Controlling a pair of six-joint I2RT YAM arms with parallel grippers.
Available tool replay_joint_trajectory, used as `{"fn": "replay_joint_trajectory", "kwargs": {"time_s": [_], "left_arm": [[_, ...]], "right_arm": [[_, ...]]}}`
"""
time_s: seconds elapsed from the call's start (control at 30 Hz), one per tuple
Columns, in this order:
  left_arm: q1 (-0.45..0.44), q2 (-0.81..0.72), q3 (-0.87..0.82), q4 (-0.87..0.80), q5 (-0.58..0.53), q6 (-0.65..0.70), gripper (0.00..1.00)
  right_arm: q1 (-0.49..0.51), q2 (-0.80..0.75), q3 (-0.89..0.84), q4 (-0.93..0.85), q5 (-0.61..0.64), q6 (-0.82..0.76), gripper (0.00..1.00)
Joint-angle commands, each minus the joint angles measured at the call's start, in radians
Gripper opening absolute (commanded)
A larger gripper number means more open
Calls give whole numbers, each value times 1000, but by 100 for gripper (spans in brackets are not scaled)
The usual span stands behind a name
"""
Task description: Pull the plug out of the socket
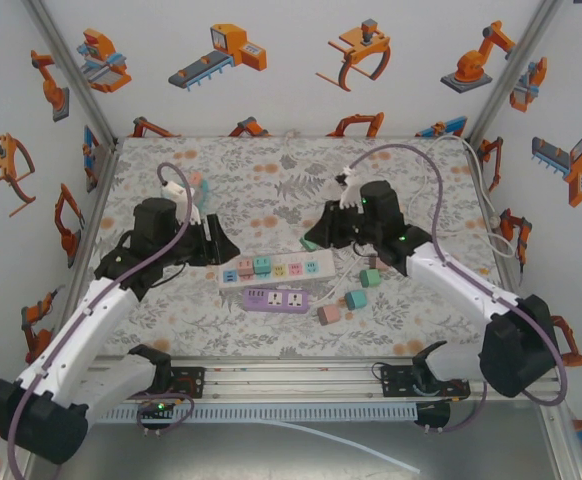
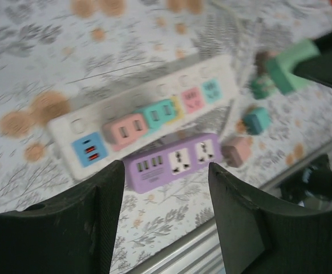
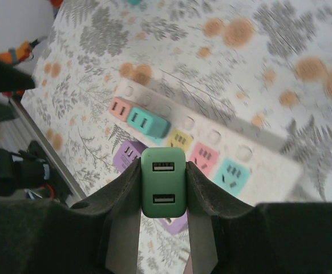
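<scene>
We note right hand (image 3: pixel 163 166) clamped on green plug (image 3: pixel 163 191), held above white strip (image 3: pixel 260 161): we judge unplugged. Left hand (image 2: pixel 166 171) part-open, empty, by left end of white strip, likely poised to brace.

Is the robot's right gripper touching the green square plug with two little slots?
Touching. In the right wrist view the right gripper squeezes the green square plug on both sides, no gap.
</scene>
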Motion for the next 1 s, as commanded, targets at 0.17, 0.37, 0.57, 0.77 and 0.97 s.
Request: {"fn": "replay_joint_trajectory", "kwargs": {"time_s": [0.17, 0.37, 0.57, 0.77, 0.97], "left_arm": [[-129, -101, 4, 216, 316, 206, 67], [-232, -112, 4, 235, 322, 267, 81], [-266, -132, -10, 228, 270, 280, 89], [-272, -147, -19, 196, 212, 286, 94], [-274, -140, -20, 196, 185, 291, 97]], "right_arm": [[-310, -160, -130, -126, -11, 236, 17], [-576, -116, -177, -73, -74, 257, 17], [-646, 65, -164, 28, -107, 224, 20], [-646, 217, -180, 195, -124, 239, 24], [-645, 329, -185, 266, -168, 250, 29]]}}
